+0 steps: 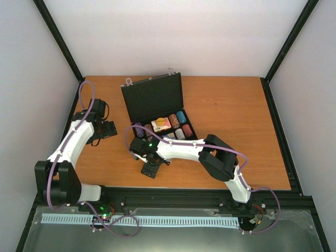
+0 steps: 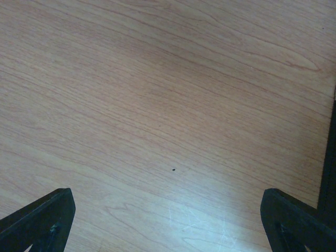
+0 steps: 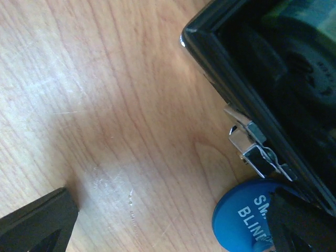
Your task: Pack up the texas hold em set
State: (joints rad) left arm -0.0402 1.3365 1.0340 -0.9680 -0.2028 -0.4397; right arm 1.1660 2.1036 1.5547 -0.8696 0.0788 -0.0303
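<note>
Blue blind button (image 3: 244, 212) lies flat on the table (image 3: 105, 105) just beside the front latch (image 3: 252, 147) of the open case (image 3: 231, 73), seemingly touching the wide-spread, empty right gripper (image 3: 170, 212), so a pinch may skid it or snag the latch; left gripper (image 2: 168, 215) hangs spread, empty.

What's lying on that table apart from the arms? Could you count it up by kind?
Open black hinged case: 1
Stacks of round poker chips in it, in view: 7
Card pack with a pale printed face, in it: 1
Blue round disc lettered BLIND, outside the case: 1
Total: 10
</note>
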